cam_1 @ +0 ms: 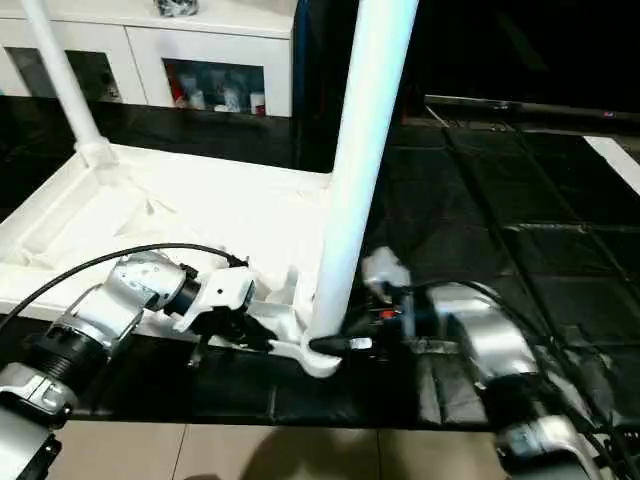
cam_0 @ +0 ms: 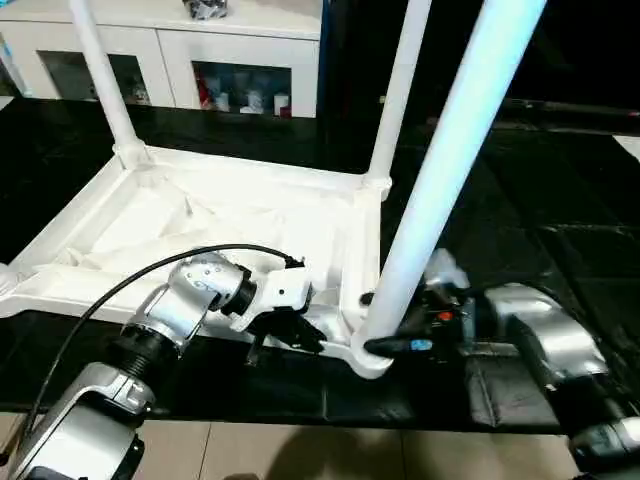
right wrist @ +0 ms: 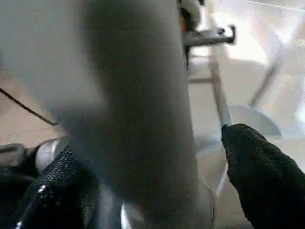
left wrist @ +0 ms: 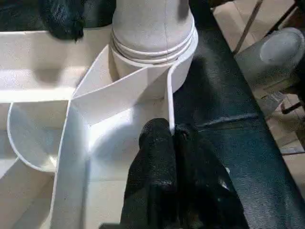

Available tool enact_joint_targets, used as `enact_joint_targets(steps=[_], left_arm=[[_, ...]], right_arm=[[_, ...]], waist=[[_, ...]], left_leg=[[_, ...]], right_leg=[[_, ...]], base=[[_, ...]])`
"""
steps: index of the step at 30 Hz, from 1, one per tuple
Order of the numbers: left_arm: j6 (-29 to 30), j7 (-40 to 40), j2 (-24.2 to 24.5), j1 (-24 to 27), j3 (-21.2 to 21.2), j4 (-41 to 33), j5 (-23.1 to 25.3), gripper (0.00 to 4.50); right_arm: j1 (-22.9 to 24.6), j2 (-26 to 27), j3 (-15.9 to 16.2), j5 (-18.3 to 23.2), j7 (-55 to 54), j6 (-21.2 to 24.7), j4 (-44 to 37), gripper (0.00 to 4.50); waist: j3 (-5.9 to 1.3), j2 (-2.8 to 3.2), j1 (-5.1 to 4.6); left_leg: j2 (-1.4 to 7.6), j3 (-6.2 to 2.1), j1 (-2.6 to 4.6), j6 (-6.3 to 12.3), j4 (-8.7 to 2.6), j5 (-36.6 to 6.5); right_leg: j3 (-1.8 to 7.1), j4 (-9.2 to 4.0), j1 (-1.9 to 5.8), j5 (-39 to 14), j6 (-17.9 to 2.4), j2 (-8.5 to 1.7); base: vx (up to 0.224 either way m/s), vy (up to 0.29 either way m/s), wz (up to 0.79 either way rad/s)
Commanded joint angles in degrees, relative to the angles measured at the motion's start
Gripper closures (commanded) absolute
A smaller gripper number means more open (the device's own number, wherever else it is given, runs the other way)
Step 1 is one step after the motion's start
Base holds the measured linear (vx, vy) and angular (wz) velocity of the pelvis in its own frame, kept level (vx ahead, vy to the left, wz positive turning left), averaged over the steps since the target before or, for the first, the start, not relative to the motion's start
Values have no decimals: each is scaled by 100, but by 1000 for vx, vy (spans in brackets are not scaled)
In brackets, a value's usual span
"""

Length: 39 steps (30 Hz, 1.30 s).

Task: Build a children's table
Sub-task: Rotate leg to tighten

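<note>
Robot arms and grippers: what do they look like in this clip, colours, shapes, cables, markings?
Both arms are silver, rounded metal segments joined by black ribbed collars. A black cable loops over the left forearm to a white wrist block. The left gripper has matte black fingers. The right gripper is black with small blue and orange-red marks.

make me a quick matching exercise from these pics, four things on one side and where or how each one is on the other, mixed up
Things
1. left hand
2. right hand
3. table top
4. cabinet

States
A. upside down on the dark floor, ribs up
B. fingers either side of the near leg's base
C. shut on a thin rib of the table top
D. behind the table, with glass doors

Pairs: 1-C, 2-B, 3-A, 4-D
</note>
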Motion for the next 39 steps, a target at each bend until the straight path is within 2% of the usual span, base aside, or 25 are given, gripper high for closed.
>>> enact_joint_targets(steps=[1,5,7,9,10,11,13,14,20,21,23,25,30,32,34,35,36,37,38,39], left_arm=[[-119,-282,-56,-3,-356,-142,149,450],[-159,-288,-47,6,-373,-149,161,450],[-163,-289,-42,12,-376,-155,163,450],[-169,-282,-38,16,-381,-155,169,450],[-171,-273,-38,18,-385,-153,173,450],[-179,-256,-36,18,-390,-148,177,450],[-191,-236,-31,18,-395,-138,180,450],[-201,-217,-38,14,-396,-125,187,450],[-231,-126,-78,-5,-383,-57,210,450],[-228,-97,-91,-8,-374,-37,213,450],[-223,-59,-108,-13,-361,-12,214,450],[-195,-12,-128,-9,-342,1,207,450],[40,335,-281,-4,-183,93,159,450],[222,550,-383,-21,-81,140,125,450],[488,900,-582,-43,98,204,28,450],[569,1074,-674,-59,159,238,12,450],[578,1101,-688,-62,167,243,12,450],[603,1171,-722,-70,187,256,12,450],[755,1479,-876,-116,297,322,-10,450],[912,1817,-1041,-169,430,400,-38,450]], right_arm=[[-97,-26,68,-31,133,22,101,89],[-210,7,199,-35,396,56,271,131],[-239,13,216,-39,443,53,320,131],[-277,20,232,-47,489,40,391,161],[-292,23,238,-50,509,33,421,170],[-305,24,244,-53,532,27,447,174],[-314,26,249,-49,563,35,461,180],[-314,23,255,-43,580,34,467,200],[-264,39,269,-33,622,40,432,216],[-238,50,277,-32,623,42,406,217],[-204,66,284,-28,618,44,374,217],[-155,96,271,6,594,74,320,218],[101,297,71,172,123,187,42,218],[223,439,0,94,-340,146,-41,221],[377,763,-128,-73,-1227,99,-122,225],[401,936,-192,-198,-1696,73,-80,225],[402,963,-202,-220,-1770,68,-70,227],[406,1031,-228,-276,-1957,57,-44,230],[364,1297,-318,-430,-2586,-6,86,234],[290,1559,-422,-554,-3195,-72,243,236]], waist=[[-355,-14,-35],[-370,-16,-47],[-375,-17,-46],[-368,-14,-47],[-365,-101,-61],[-358,-52,-44],[-359,-51,-44],[-354,-57,-47],[-350,-54,-46],[-351,-18,-41],[-350,-40,-49],[-355,-26,-42],[-346,-34,-37],[-322,-39,-51],[-277,-30,-74],[-266,-27,-92],[-265,-36,-109],[-264,-42,-140],[-257,7,-180],[-251,-8,-240]], left_leg=[[466,-123,-16,487,-348,-171],[481,-137,-31,464,-341,-105],[470,-133,-39,470,-336,-91],[463,-128,-33,456,-337,-127],[466,-122,-38,469,-339,-119],[459,-126,-45,464,-340,-134],[467,-130,-42,436,-341,-139],[465,-129,-39,428,-345,-157],[457,-130,-51,400,-341,-205],[458,-135,-46,390,-341,-213],[457,-132,-44,384,-342,-237],[464,-135,-40,383,-342,-230],[470,-129,-26,373,-346,-255],[449,-134,-30,301,-364,-411],[419,-130,-2,197,-384,-649],[396,-139,40,112,-394,-806],[391,-148,34,64,-402,-832],[383,-166,17,26,-412,-882],[385,-176,34,3,-413,-970],[393,-181,48,-28,-420,-1070]], right_leg=[[507,-376,329,-923,-797,-638],[511,-324,341,-639,-887,-641],[511,-321,352,-613,-887,-648],[510,-338,345,-729,-863,-642],[508,-341,349,-766,-842,-637],[506,-348,347,-889,-815,-648],[508,-356,337,-955,-771,-646],[506,-370,333,-1032,-736,-641],[509,-387,337,-1193,-659,-642],[508,-386,332,-1194,-662,-643],[507,-393,332,-1189,-652,-636],[508,-386,329,-1145,-678,-638],[516,-395,315,-1125,-675,-639],[507,-445,318,-1484,-597,-648],[503,-542,302,-2088,-412,-653],[485,-607,281,-2517,-298,-662],[474,-624,293,-2685,-225,-665],[458,-653,305,-2901,-98,-666],[452,-680,283,-3018,-43,-663],[445,-707,263,-3055,-40,-662]], base=[[0,0,0],[0,0,0],[0,0,0],[0,0,0],[0,0,0],[0,0,0],[0,0,0],[0,0,0],[0,0,0],[0,0,0],[0,0,0],[0,0,0],[0,0,0],[0,0,0],[0,0,0],[0,0,0],[0,0,0],[0,0,0],[-53,-1,-3],[0,0,0]])
